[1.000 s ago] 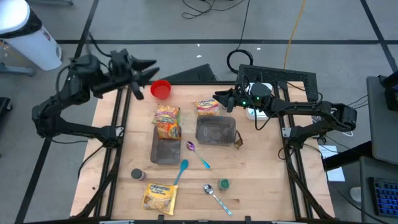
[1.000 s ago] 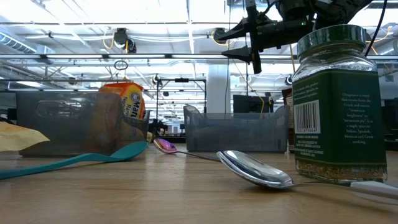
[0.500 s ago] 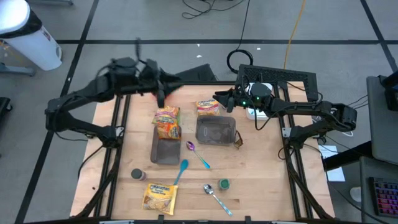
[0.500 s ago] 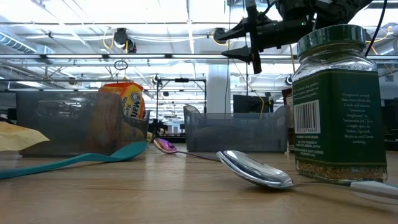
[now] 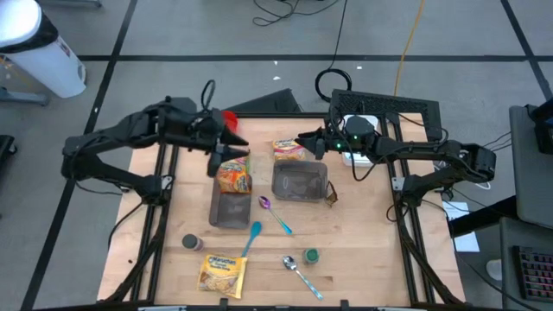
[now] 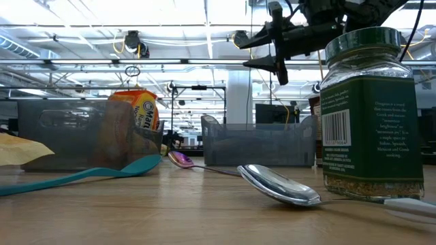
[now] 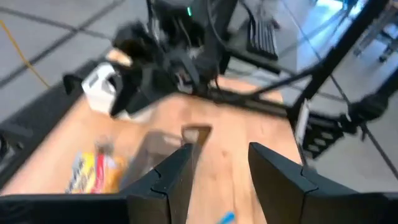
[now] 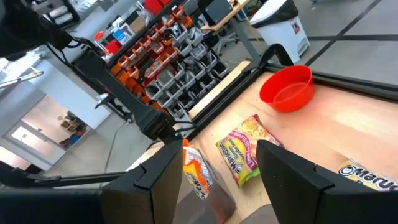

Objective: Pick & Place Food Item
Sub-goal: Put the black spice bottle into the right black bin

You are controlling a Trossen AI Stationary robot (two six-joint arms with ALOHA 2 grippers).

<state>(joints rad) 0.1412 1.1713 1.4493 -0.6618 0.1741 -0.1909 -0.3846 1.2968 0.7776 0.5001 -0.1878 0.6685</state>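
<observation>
The left gripper (image 5: 232,149) hangs with fingers spread and empty above the noodle packet (image 5: 232,170), which leans into the grey bin (image 5: 229,210). Judging from this, it should drop straight and pinch the packet's upper edge (the wrapper will crumple). The right gripper (image 5: 304,142), also spread, waits near another packet (image 5: 288,149).
</observation>
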